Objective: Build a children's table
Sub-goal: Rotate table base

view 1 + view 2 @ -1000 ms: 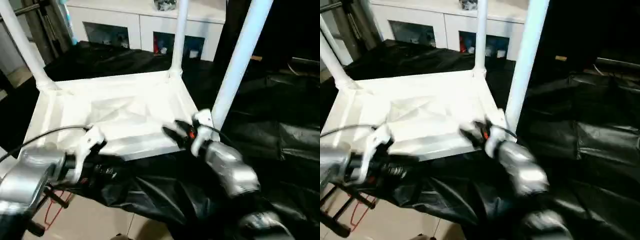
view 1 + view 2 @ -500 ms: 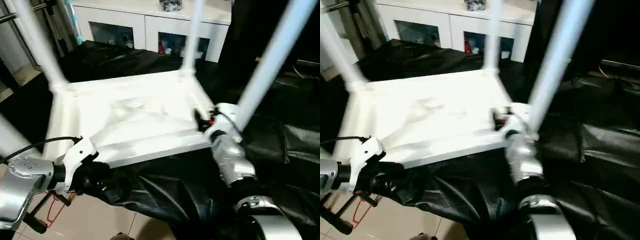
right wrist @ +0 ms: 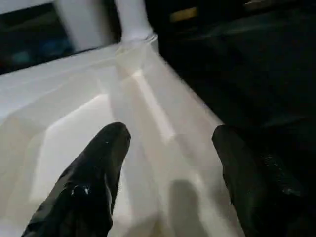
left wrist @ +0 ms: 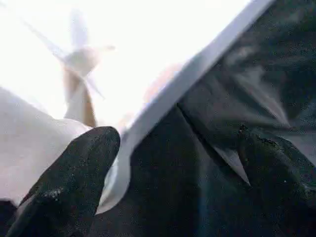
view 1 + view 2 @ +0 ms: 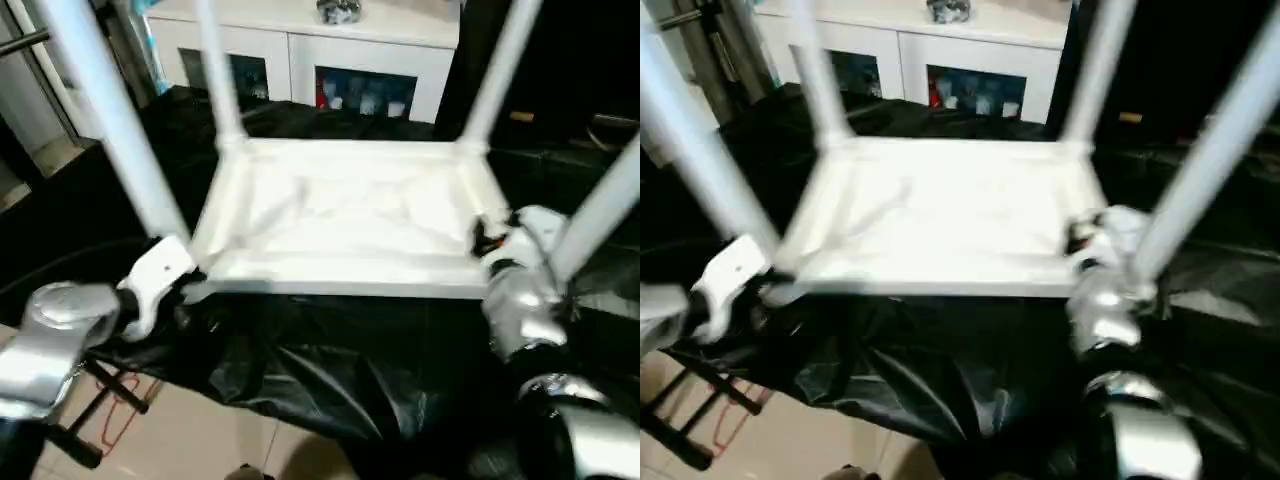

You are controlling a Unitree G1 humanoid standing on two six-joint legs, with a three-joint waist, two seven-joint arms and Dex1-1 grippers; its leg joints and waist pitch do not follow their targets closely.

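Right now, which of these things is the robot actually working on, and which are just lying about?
Part of the job:
- tabletop, lying upside down
- four legs, standing up from its corners

Just lying about:
- cabinet behind, with glass doors
- black sheet under the tabletop
- red-and-black stand on the floor

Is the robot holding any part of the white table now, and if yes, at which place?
Yes. The left gripper is open astride the tabletop's near edge. The right gripper is holding its side rim, beside a leg.
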